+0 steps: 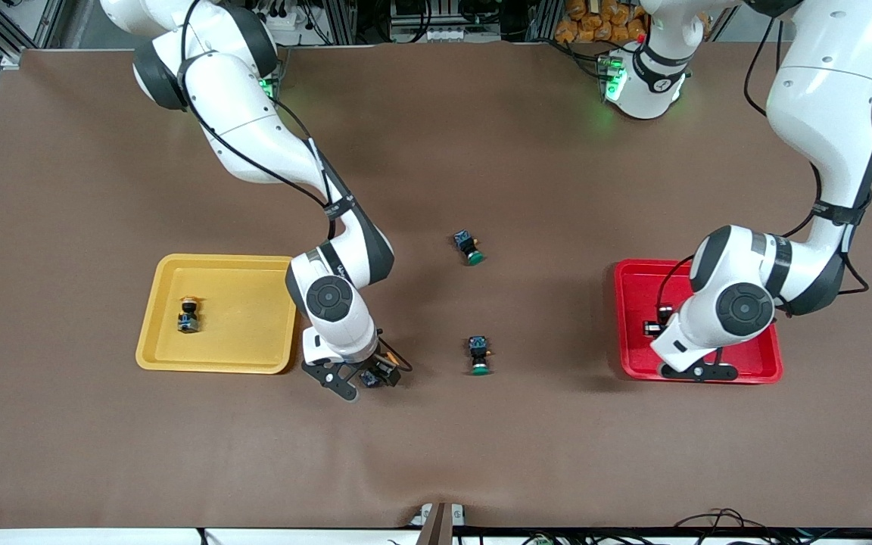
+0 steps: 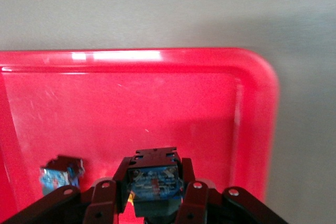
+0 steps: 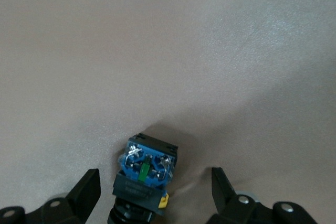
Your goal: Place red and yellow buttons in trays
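Note:
My right gripper (image 1: 360, 378) is open, low over the table beside the yellow tray (image 1: 239, 303). Its jaws flank a blue-bodied button (image 3: 149, 163) that lies on the cloth (image 1: 370, 378), its cap hidden. One yellow-capped button (image 1: 188, 314) lies in the yellow tray. My left gripper (image 1: 697, 371) is over the red tray (image 1: 633, 288), toward its left side in the front view. In the left wrist view it (image 2: 156, 166) is shut on a blue-bodied button (image 2: 153, 182) over the red tray (image 2: 131, 103), cap hidden. Another button (image 2: 60, 174) lies in that tray.
Two green-capped buttons lie mid-table between the trays, one (image 1: 468, 247) farther from the front camera, one (image 1: 479, 356) nearer. The brown cloth covers the whole table.

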